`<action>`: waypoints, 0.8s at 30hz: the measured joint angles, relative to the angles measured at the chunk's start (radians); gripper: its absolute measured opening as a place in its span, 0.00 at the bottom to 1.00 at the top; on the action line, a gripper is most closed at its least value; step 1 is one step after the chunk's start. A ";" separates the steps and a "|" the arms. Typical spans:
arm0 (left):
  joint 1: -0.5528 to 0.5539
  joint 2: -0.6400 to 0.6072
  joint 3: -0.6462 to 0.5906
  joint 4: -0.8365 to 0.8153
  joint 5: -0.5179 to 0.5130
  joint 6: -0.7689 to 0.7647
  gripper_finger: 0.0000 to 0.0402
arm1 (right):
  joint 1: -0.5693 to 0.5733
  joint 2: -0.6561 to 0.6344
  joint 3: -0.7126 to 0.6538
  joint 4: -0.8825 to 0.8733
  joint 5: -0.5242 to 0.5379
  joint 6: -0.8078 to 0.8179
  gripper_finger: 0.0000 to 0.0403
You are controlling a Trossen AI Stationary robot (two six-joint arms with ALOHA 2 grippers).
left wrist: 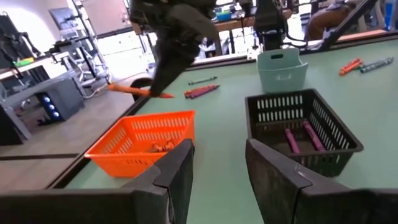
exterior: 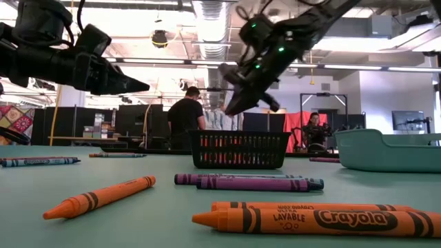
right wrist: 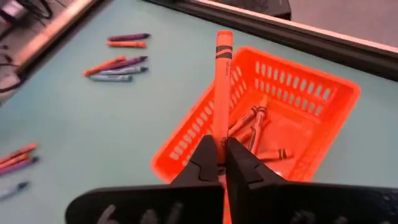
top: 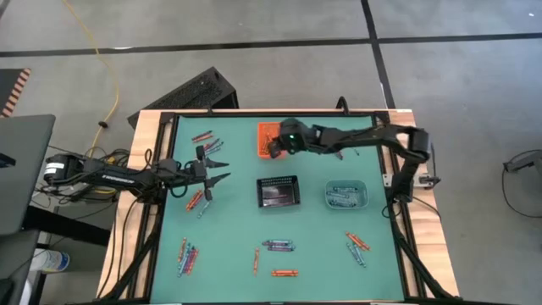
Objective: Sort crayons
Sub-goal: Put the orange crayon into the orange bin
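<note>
The green counter (top: 313,233) is framed by a dark rail, and across its middle three bins are set in an L shape, apparently one per colour: an orange bin (right wrist: 292,118) at the far side, a black mesh bin (top: 279,192) in the centre and a teal bin (top: 346,196) toward the right arm's side. Orange-wrapped sticks are already seen in the orange bin, purple ones in the mesh bin, and blue ones seemingly in the teal bin, so the sorting is judged partly done. The right hand (right wrist: 219,163) is held over the near rim of the orange bin, its fingers clamped together on the lower end of an orange crayon (right wrist: 221,87), which is kept nearly level, probably to be dropped inside. The left hand (left wrist: 217,168) hovers with its fingers apart and empty, near loose crayons at its own side of the counter. Loose crayons (top: 279,246) are scattered in small clusters along the near edge and both sides, not yet gathered.
</note>
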 joint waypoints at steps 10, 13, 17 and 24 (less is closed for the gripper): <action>0.000 0.002 0.000 -0.025 0.000 0.000 0.34 | -0.045 0.169 0.167 -0.162 0.004 0.041 0.08; -0.001 0.002 0.000 -0.030 0.000 0.000 0.34 | -0.049 0.179 0.170 -0.172 0.008 0.050 0.12; -0.001 0.002 0.000 -0.039 0.000 0.001 0.34 | -0.052 0.170 0.173 -0.208 0.030 0.050 0.18; -0.001 0.002 0.000 -0.039 0.000 0.001 0.34 | -0.049 0.123 0.172 -0.224 -0.034 -0.035 0.27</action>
